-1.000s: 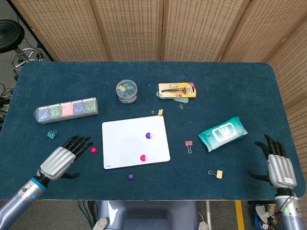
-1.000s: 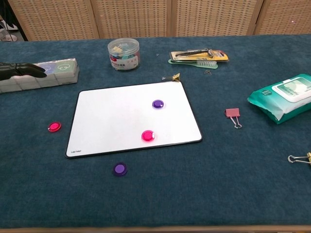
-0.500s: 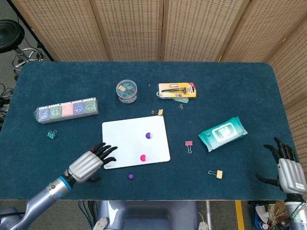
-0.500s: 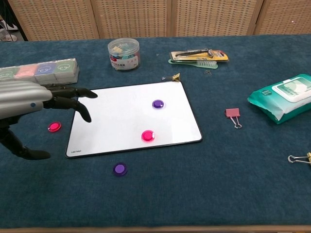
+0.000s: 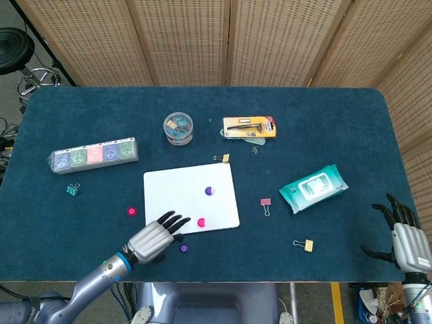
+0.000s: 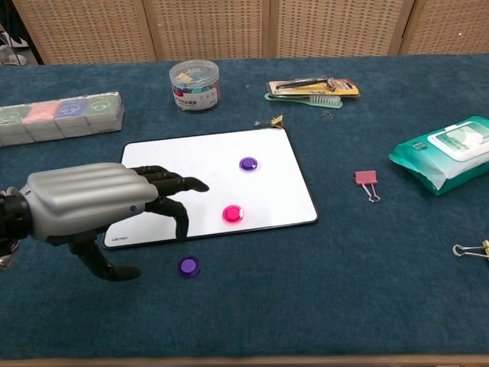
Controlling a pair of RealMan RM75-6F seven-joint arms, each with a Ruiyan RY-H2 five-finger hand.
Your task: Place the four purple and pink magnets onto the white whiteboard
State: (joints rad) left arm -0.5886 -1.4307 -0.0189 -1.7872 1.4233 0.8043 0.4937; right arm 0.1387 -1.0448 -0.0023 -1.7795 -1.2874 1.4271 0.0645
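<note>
So in the last second I've swung the left hand [image 5: 154, 240] from beside the pink magnet [image 5: 131, 211] at the board's 9 o'clock over to the near-left corner of the whiteboard [image 5: 182, 189]. It's empty, fingers [image 6: 177, 184] spread and reaching over the board. That pink one got skipped for now; I reckon the purple magnet [image 5: 183, 248] just off the near edge, at the hand's 3 o'clock, is the next pick.

Two are already on the board: a purple one [image 5: 209, 191] and a pink one [image 5: 201, 222]. So halfway.

Head view shows the off-board pink magnet; chest view hides it behind the hand. Right hand [image 5: 407, 241] only shows from the head, parked at the counter's 4 o'clock corner, fingers loosely apart, holding nothing.
</note>
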